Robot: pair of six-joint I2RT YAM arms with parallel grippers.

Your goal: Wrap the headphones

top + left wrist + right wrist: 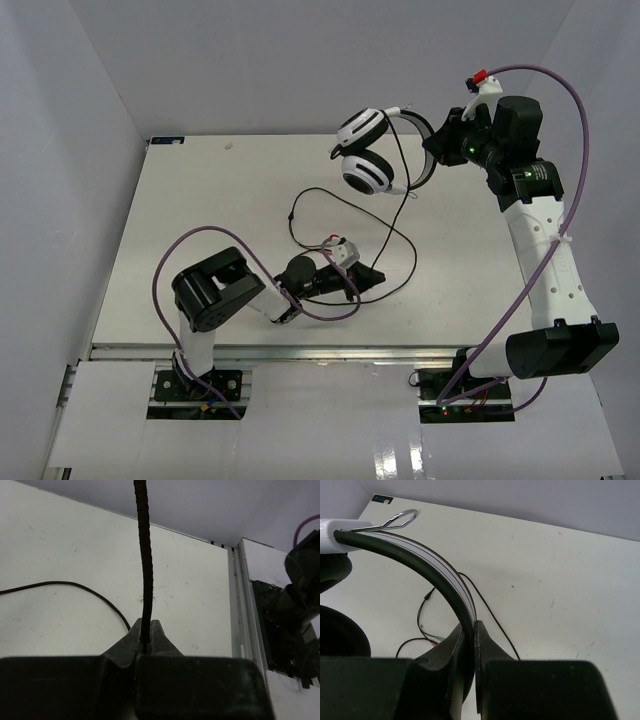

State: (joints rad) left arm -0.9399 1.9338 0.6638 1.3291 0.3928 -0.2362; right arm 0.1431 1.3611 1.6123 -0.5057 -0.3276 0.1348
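The white headphones point(365, 150) hang in the air over the table's far right part, cups to the left. My right gripper point(437, 150) is shut on their thin headband point(445, 575); its jaws pinch the band point(469, 630). A black ear pad point(335, 630) fills the left edge of the right wrist view. The thin black cord point(400, 215) drops from the cups and loops over the table. My left gripper point(368, 278) lies low near the table's middle, shut on the cord point(145, 555), which rises straight out of its closed jaws point(146, 630). The plug ends point(432, 640) lie on the table.
The white table point(200, 200) has white walls at the back and sides. A metal rail point(300, 352) runs along its near edge. The right arm's base point(290, 620) shows in the left wrist view. A small label point(165, 141) sits at the far left corner.
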